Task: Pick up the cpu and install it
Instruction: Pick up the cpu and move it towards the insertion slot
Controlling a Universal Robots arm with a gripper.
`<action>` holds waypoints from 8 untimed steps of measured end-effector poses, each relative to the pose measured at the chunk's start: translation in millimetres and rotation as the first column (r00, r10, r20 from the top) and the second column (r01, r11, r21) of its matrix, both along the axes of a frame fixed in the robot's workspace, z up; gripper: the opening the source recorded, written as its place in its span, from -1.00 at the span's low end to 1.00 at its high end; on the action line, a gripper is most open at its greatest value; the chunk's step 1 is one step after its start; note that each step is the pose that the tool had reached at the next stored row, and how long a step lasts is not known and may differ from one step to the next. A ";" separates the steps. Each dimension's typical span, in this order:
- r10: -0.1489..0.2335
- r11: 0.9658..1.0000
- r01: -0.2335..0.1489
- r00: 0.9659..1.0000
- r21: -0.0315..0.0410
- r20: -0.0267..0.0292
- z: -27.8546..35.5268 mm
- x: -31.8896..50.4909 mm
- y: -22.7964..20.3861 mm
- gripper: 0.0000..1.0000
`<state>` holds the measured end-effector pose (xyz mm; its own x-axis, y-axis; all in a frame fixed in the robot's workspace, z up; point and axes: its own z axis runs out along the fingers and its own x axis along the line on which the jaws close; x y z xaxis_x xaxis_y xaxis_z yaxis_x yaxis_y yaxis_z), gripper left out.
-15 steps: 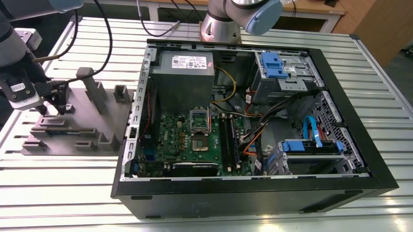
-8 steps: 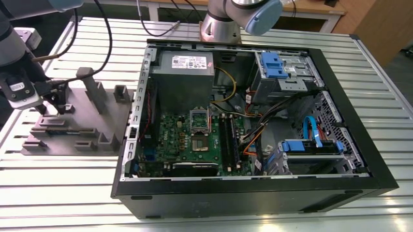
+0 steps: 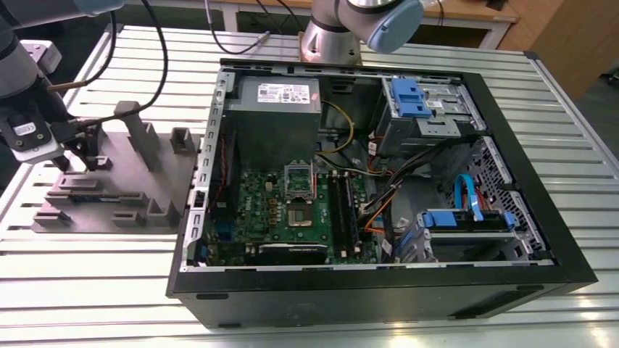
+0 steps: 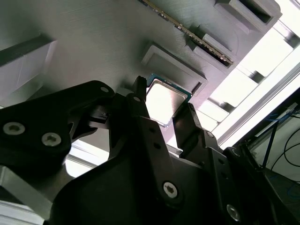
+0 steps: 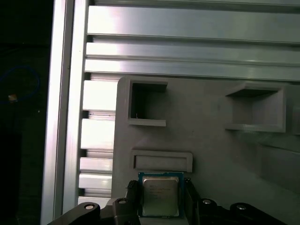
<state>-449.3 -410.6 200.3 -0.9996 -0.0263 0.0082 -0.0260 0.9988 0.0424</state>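
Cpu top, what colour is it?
The cpu is silvery-grey, green-rimmed; best in the first wrist view.

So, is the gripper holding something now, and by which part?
Yes: in both wrist views the gripper holds the cpu, pinched at two opposite side edges, its metal top uncovered.

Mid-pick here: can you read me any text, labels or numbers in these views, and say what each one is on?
Nothing can be read in these views.
cpu: faint print lines on its metal top, too blurred to read.
power supply: white label with print too small to read.
arm: small white sticker with marks too small to read.
motherboard: any lettering is too small to tell.
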 end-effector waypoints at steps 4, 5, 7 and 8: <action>0.000 1.000 0.000 1.000 0.000 0.000 3.4 0.0 0.0 -0.05; 0.000 1.000 0.000 1.000 0.000 0.000 3.6 0.0 0.0 -0.05; 0.000 1.000 0.000 1.000 0.000 0.000 4.1 0.0 0.0 -0.05; 0.000 1.000 0.000 1.000 0.000 0.000 4.3 0.0 0.0 -0.05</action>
<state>-449.3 -410.6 204.7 -0.9996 -0.0263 0.0084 -0.0260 0.9988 0.0423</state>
